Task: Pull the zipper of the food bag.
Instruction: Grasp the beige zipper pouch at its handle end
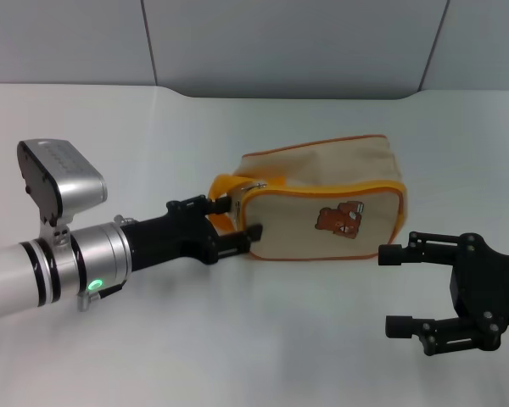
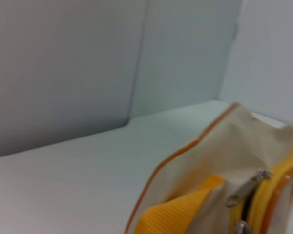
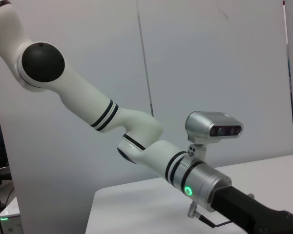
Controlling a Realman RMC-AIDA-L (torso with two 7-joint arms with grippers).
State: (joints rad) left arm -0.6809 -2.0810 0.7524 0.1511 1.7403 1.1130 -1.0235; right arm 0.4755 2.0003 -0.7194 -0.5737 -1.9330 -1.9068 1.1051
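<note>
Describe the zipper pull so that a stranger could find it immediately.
On the white table lies a cream food bag. At its end facing the left gripper, beside the yellow loop handle, hangs the zipper: small, silvery metal, unlike the fabric around it.

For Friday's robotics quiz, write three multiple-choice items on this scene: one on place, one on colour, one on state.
1. Where is the left end effector?
A. at the handle end of the food bag
B. on the bear patch
C. off the table

2. What colour is the bag's piping?
A. green
B. orange-yellow
C. black

3. What state is the right end effector in?
A. shut on the zipper
B. shut on the handle
C. open, holding nothing

Answers: 1 A, the head view shows its fingers at the yellow handle; 2 B, the edges show it; 3 C, its fingers are spread, clear of the bag.
</note>
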